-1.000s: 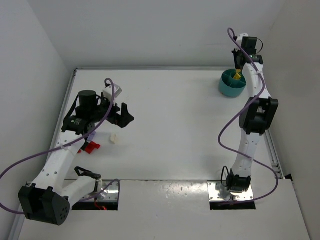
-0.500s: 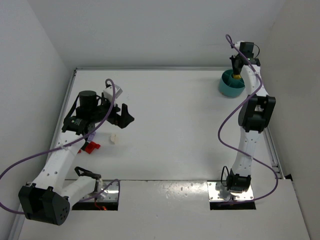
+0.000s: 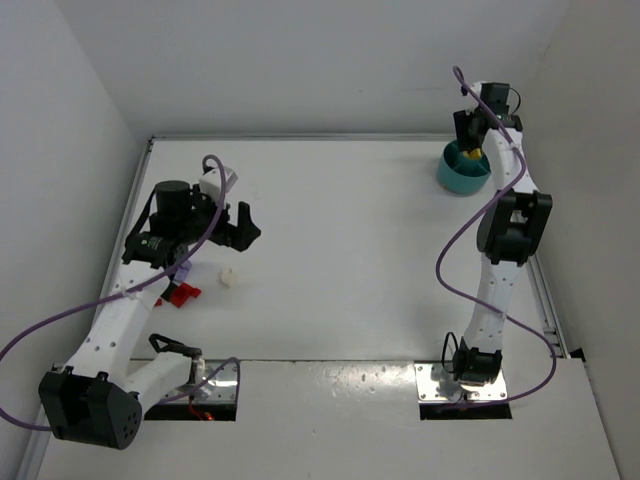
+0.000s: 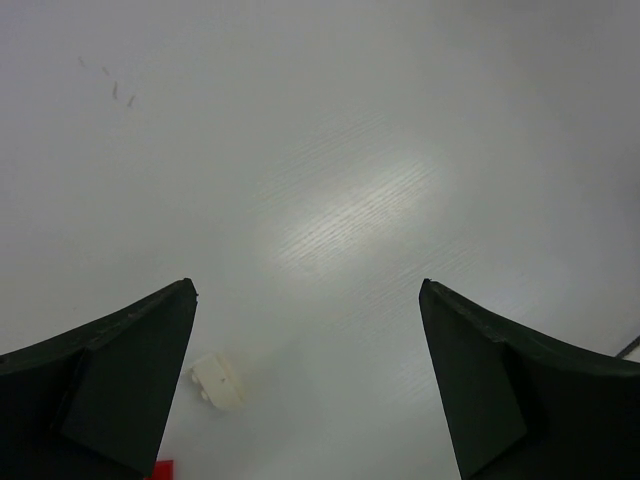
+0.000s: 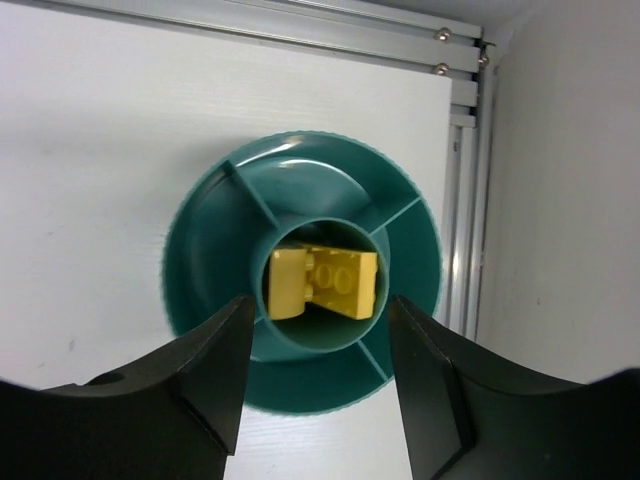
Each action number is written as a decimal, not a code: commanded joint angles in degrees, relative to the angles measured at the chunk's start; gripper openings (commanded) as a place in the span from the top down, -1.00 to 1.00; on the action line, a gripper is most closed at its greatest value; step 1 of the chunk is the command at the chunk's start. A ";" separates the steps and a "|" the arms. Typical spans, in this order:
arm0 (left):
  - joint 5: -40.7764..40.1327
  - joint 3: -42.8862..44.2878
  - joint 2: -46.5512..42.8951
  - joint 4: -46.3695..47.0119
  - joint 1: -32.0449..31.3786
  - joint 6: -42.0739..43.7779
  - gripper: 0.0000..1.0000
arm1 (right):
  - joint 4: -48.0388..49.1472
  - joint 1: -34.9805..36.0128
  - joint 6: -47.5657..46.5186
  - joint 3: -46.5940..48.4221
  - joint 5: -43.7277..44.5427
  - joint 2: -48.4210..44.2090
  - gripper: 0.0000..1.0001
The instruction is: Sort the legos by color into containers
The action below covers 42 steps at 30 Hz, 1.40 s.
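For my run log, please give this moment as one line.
left gripper: open, near cream lego | right gripper: open, above teal dish | yellow legos: in dish centre

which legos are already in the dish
The yellow ones, sitting in the round centre well of the dish. The cream brick and the red ones lie out on the table.
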 commanded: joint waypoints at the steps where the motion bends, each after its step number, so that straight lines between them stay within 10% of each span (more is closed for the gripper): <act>1: -5.62 0.40 -1.57 1.57 2.27 -1.84 -0.99 | -0.93 -0.32 2.11 3.17 -4.57 -7.54 -0.13; 13: -14.50 -1.44 3.69 -9.07 16.77 9.22 -0.64 | -7.70 4.51 4.57 -19.75 -30.76 -24.51 -0.10; 23: -19.34 -5.66 11.69 -7.41 25.21 21.80 -0.64 | -1.46 11.81 5.09 -37.86 -32.54 -30.40 -0.10; 42: -19.61 -5.49 30.41 -0.28 26.27 24.09 -0.06 | 0.73 17.43 6.15 -41.74 -33.07 -30.93 -0.10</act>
